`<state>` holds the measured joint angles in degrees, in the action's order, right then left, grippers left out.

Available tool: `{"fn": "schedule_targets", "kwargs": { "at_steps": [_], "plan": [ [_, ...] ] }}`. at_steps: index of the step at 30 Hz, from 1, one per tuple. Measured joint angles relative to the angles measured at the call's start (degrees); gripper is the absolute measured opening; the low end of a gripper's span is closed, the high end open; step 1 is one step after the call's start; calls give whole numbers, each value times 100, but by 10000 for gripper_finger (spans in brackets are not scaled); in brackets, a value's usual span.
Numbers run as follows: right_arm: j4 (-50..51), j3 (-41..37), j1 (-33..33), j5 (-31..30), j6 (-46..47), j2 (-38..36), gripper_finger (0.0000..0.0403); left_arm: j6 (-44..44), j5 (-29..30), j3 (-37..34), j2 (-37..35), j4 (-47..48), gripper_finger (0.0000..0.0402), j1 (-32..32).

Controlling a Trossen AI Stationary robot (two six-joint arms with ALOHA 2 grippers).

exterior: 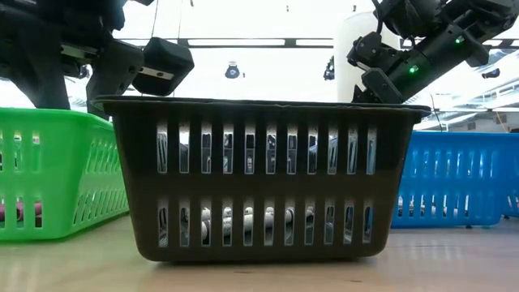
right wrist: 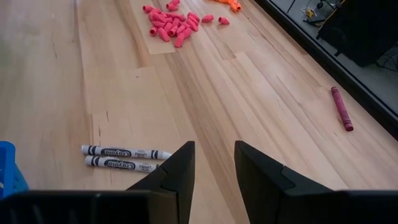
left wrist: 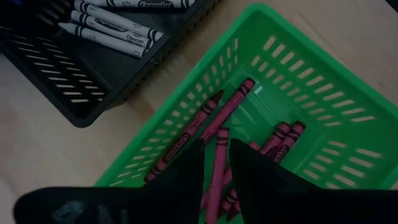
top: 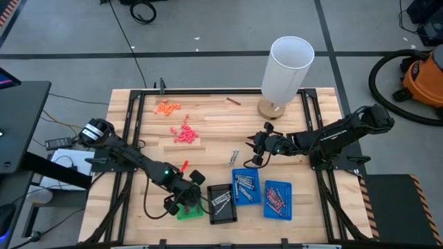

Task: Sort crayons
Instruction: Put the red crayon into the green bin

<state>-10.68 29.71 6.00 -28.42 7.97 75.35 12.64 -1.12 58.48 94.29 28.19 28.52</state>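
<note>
**Quick look at how these two arms are built**

Both arms are dark, basically black, made of chunky boxy links with rounded joint housings. The left arm [top: 128,158] has a small green light glowing on its wrist section and a black cable looping off near its end. The right arm [top: 332,135] shows green lights too, plus small screws on its blocky wrist housing. Fingers [right wrist: 177,171] are matte black wedges, flat-faced, tapering to blunt tips, with a stepped notch along the inner edge.

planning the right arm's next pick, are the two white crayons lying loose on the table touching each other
Apart. The right wrist view shows the two white crayons lying side by side with a thin strip of bare table between them.
</note>
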Motion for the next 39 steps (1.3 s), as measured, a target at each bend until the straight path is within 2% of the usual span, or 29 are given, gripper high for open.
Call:
{"fn": "schedule_targets", "kwargs": {
  "at_steps": [6,11,14,21,25,28,34,39],
  "plan": [
    [0,0,0,0,0,0,121,-2,102,25,-1,34,87,1],
    [0,0,0,2,-2,2,121,-30,117,340,-7,338,87,-15],
    [2,0,0,2,-2,0,121,-344,291,504,-7,613,87,-39],
    [2,0,0,-5,-7,0,121,-1302,498,516,-10,601,87,-314],
    [2,0,0,-2,-9,0,121,-1523,607,516,-8,747,87,-565],
    [2,0,0,-1,-7,0,121,-1395,668,495,-10,925,87,-685],
    [-13,0,-11,-6,-15,21,121,-812,1254,349,-82,834,86,-686],
    [-224,-1,-105,-44,-2,178,121,-564,1334,79,-267,519,86,-787]
  ]
}}
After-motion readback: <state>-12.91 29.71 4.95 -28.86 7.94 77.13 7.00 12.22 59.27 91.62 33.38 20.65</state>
